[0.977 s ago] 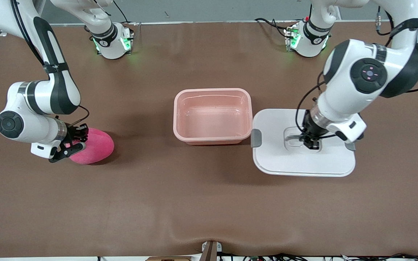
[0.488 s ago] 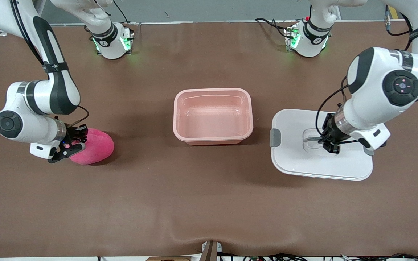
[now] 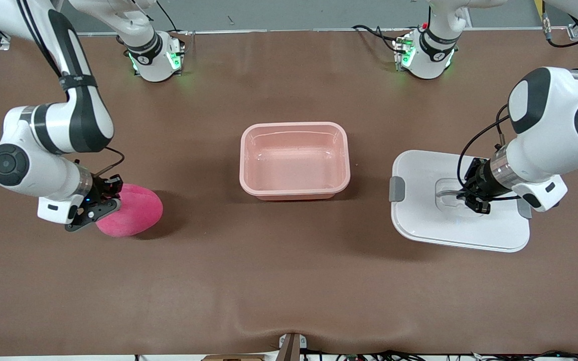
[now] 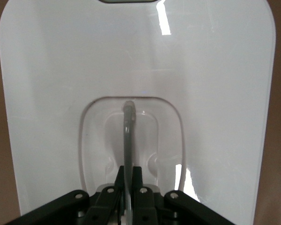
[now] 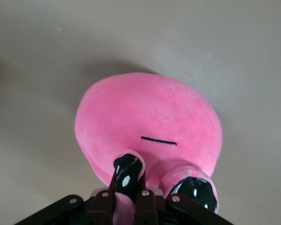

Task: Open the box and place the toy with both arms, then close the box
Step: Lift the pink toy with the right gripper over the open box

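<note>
Lid's off, so you're on the toy step: the right pincer point(image 3: 99, 204) is pinching the toy point(image 3: 131, 209) at the right arm's end of the surface point(image 3: 289, 281), with open room toward the box point(image 3: 294, 159). The left pincer point(image 3: 474, 199) is clamped on the lid point(image 3: 457, 200) handle, beside the box.

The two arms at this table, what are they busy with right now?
The left gripper is shut on the clear handle of the white lid, toward the left arm's end of the table, beside the box. The box stands open and empty at mid-table. The right gripper is shut on the pink toy toward the right arm's end of the table. The toy is not yet in the box.
</note>
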Motion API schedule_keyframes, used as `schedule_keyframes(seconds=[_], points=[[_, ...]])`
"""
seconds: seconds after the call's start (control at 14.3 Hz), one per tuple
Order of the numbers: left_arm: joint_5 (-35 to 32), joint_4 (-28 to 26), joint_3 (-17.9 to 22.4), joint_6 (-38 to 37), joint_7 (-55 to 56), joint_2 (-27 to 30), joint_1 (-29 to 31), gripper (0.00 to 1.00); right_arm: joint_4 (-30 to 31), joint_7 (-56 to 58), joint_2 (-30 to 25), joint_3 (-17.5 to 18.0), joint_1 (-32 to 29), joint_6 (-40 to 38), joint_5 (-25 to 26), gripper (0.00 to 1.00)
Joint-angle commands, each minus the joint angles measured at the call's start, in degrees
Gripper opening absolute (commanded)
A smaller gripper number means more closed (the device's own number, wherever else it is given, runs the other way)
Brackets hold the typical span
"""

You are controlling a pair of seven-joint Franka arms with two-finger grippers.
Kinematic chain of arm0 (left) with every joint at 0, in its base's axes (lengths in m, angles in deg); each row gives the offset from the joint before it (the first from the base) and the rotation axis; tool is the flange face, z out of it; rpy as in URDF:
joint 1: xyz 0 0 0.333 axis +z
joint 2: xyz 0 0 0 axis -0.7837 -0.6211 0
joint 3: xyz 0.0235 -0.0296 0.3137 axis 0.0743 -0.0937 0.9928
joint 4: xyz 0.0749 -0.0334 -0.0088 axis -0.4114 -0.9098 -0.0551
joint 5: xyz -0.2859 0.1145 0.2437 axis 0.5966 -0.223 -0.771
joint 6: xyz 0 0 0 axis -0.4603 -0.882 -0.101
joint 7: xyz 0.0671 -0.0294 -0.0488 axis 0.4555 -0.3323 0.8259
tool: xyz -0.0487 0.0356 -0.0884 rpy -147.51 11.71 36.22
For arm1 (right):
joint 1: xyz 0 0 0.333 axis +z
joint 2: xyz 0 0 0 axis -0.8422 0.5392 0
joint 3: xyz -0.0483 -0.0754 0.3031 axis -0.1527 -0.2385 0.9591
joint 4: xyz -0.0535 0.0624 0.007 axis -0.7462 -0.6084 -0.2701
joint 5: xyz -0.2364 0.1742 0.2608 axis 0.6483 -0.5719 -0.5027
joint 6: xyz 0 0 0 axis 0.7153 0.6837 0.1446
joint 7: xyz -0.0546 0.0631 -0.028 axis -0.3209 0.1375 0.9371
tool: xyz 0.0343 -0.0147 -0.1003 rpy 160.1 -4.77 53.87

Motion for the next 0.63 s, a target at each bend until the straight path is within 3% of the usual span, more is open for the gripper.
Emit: schedule_keyframes(seconds=[0.0, 0.35, 0.56], points=[[0.91, -1.66, -0.35, -0.22, -0.86, 1.86, 0.38, 0.00, -1.39, 0.90, -2.01, -0.21, 4.08, -1.53, 1.49, 0.00], [0.91, -1.66, -0.35, -0.22, -0.86, 1.77, 0.30, 0.00, -3.59, 2.23, -3.60, -0.12, 11.98, -4.77, 1.66, 0.00], [0.91, -1.57, -0.44, -0.22, -0.86, 1.60, 0.30, 0.00, -6.31, 2.49, -3.60, -0.12, 18.75, -7.23, 5.86, 0.00]])
